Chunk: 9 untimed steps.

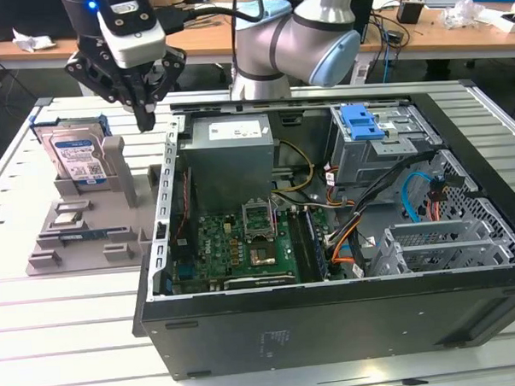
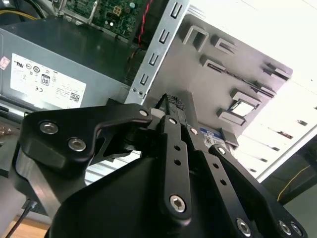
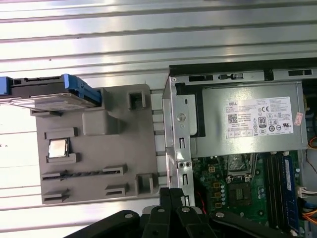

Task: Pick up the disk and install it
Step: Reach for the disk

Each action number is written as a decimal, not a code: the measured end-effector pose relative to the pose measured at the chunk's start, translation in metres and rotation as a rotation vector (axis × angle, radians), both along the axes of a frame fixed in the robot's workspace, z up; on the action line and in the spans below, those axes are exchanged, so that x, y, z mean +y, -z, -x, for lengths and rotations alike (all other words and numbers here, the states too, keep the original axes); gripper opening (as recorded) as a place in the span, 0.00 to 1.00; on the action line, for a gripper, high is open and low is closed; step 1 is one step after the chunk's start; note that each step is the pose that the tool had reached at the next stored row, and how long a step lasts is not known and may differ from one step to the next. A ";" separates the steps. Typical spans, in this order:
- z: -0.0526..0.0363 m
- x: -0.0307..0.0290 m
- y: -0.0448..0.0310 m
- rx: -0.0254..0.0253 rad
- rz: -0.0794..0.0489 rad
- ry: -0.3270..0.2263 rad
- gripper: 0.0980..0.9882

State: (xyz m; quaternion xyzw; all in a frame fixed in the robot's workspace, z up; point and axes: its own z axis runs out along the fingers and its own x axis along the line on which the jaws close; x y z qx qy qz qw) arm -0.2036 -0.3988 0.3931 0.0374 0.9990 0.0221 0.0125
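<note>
I have my tool (image 1: pixel 143 121) hanging at ten o'clock in the exterior view, pointing straight down (fingertips pressed together); the arm (image 1: pixel 298 42) bends at twelve.

Open air is seen around the gripper (image 1: pixel 143 121), poised above the gap between the grey fixture (image 1: pixel 80 248) and the computer case (image 1: pixel 332 326). In the exterior view, the case's metal side wall (image 1: pixel 166 193) is met at its 5 o'clock, a grey post (image 1: pixel 120 169) at 7 o'clock, and the upright disk (image 1: pixel 76 158) at 8 o'clock.
</note>
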 end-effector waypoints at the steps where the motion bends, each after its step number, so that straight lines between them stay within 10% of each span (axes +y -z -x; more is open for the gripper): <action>1: 0.0034 0.0000 0.0001 -0.0001 0.000 0.000 0.00; 9: 0.0249 0.0000 0.0001 0.0000 0.000 0.000 0.00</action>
